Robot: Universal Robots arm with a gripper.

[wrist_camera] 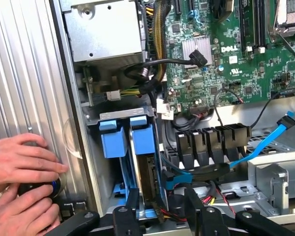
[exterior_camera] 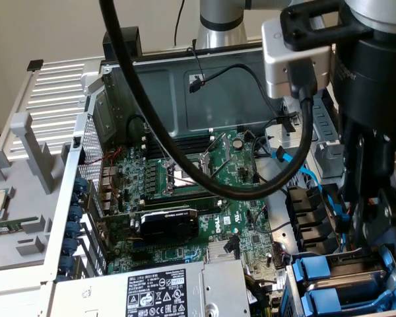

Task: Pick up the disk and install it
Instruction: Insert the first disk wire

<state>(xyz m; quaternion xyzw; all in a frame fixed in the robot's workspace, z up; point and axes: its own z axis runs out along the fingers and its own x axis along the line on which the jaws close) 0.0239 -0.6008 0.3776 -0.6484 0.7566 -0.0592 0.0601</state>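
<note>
Wrist view: my jaws stand open, gripping nothing, just above the drive bay point(wrist_camera: 93, 117), where the disk point(wrist_camera: 140, 140) sits slotted in its blue carrier beside a second blue carrier point(wrist_camera: 113, 142), near the motherboard point(wrist_camera: 226, 59).

Cut off at the frame edge: a person's hands point(wrist_camera: 19, 160), clasping a dark object point(wrist_camera: 39, 189) mostly hidden between them. Sunk in the drive cage point(wrist_camera: 96, 118), label side unseen: the disk point(wrist_camera: 140, 135). Too small to read: power supply sticker point(exterior_camera: 155, 294).
</note>
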